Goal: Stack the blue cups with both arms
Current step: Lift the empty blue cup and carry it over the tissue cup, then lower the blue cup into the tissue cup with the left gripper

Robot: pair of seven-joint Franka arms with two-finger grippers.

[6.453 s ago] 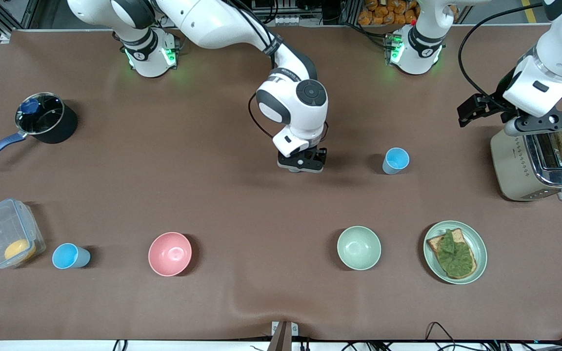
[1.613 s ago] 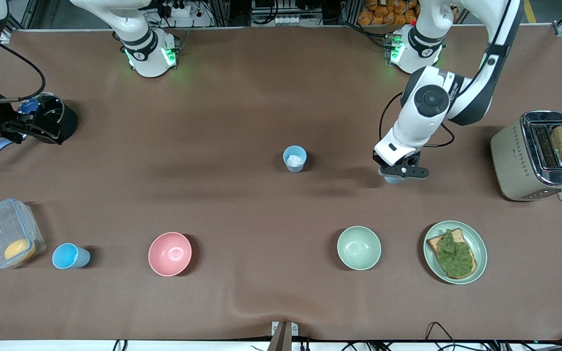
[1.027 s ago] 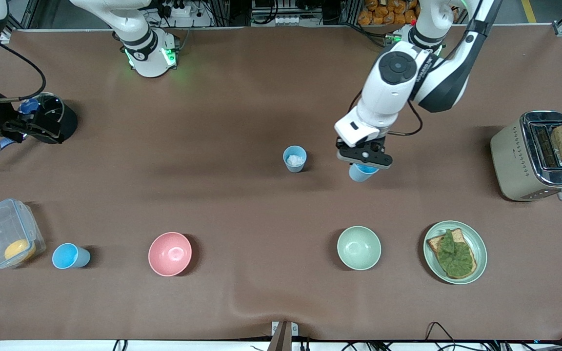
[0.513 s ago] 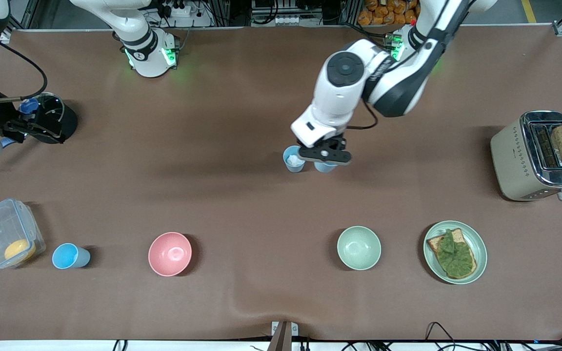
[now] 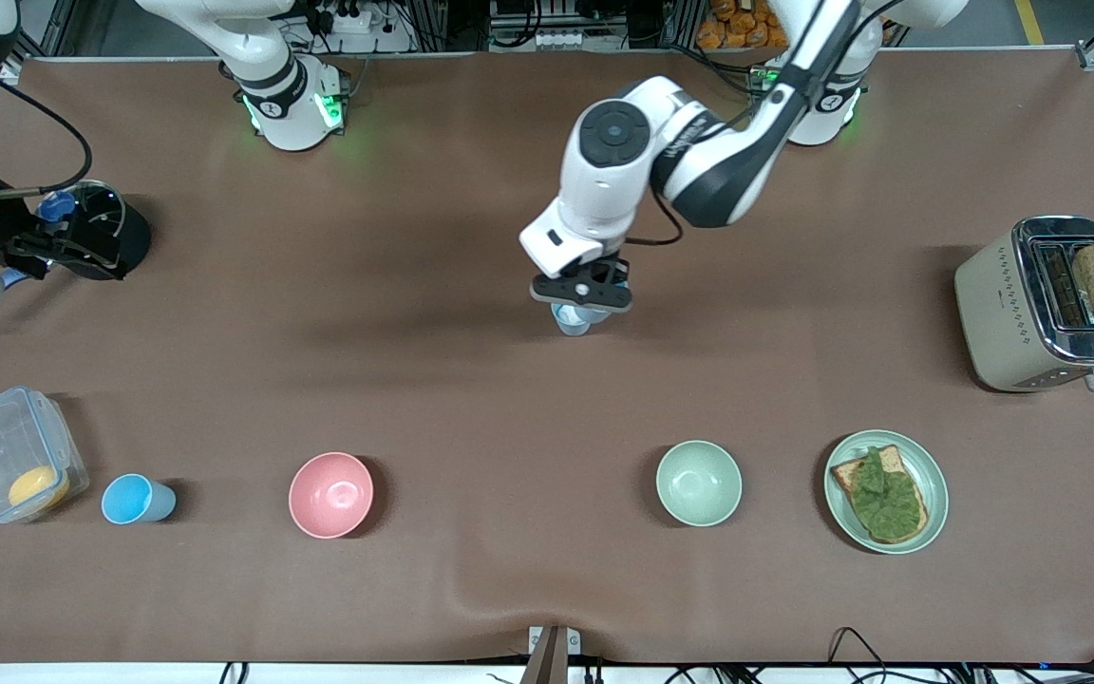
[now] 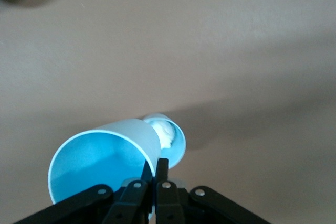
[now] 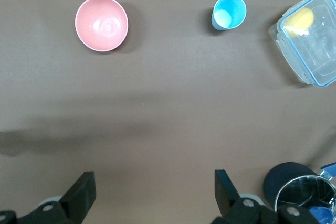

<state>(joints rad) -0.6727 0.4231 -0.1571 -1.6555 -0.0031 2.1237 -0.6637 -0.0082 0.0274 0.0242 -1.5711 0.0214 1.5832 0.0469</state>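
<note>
My left gripper (image 5: 581,293) is shut on the rim of a light-blue cup (image 6: 100,166) and holds it tilted, just above a second blue cup (image 5: 570,325) that stands mid-table. In the left wrist view the standing cup (image 6: 169,134) shows partly past the held one, with a white lump in it. The left gripper (image 6: 156,165) pinches the held cup's wall. A third blue cup (image 5: 136,499) stands beside the clear container; it also shows in the right wrist view (image 7: 229,12). My right gripper (image 5: 82,255) waits open (image 7: 152,190) by the pot.
A pink bowl (image 5: 330,494), a pale green bowl (image 5: 698,483) and a plate (image 5: 936,503) with topped toast lie nearer the front camera. A toaster (image 5: 1012,313) holding bread stands at the left arm's end. A black pot (image 5: 124,242) and a clear container (image 5: 15,454) are at the right arm's end.
My left gripper has carried the blue cup toward the right arm's end, from beside the standing cup to over it. The right arm has moved up and over to the pot.
</note>
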